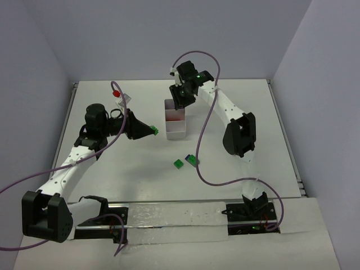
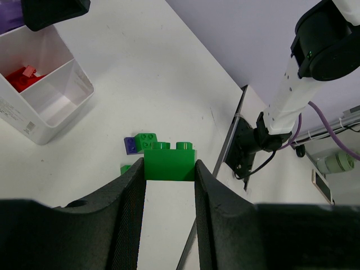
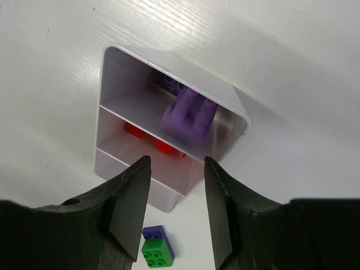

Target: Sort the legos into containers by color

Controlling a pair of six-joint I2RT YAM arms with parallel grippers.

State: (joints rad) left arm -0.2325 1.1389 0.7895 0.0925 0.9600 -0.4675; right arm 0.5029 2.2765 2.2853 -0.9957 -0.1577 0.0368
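Left gripper point(image 1: 151, 130): its jaws pinch a green brick point(image 2: 170, 163) by two opposite sides. It is held off the table point(image 1: 281, 140), between the left edge and the tray.
Right gripper point(image 3: 175, 166): the jaws are spread with nothing between them, and it hangs over the tray's far end.
Tray point(image 1: 174, 134): stands near the middle of the table, a little toward the far edge, with its three compartments in a row from far to near.
Purple brick point(image 3: 188, 115): blurred, seen over the far compartment. I cannot tell if it rests on the bottom.
Red bricks point(image 3: 163, 147): in the middle compartment.
Loose green brick point(image 1: 178, 163): on the table between the tray and the near edge.
Purple-and-green pair point(image 1: 192, 160): just beside the loose green brick, the two touching each other.
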